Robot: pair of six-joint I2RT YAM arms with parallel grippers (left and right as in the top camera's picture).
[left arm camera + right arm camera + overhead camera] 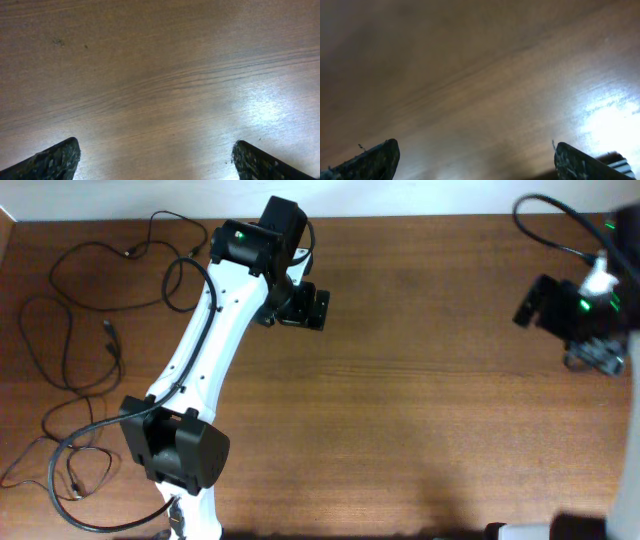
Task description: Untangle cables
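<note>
Cables loose at nine o'clock on bench; left jaws, right jaws apart, empty; bring left jaws over, pinch single strand.

Overhead view: even, moderate light; the brown wood-grain table is sharp, darkening toward the bottom edge. My left wrist view: in focus, pale glare at lower right. My right wrist view: dimmer, soft and blurred, strong white glare at right.
</note>
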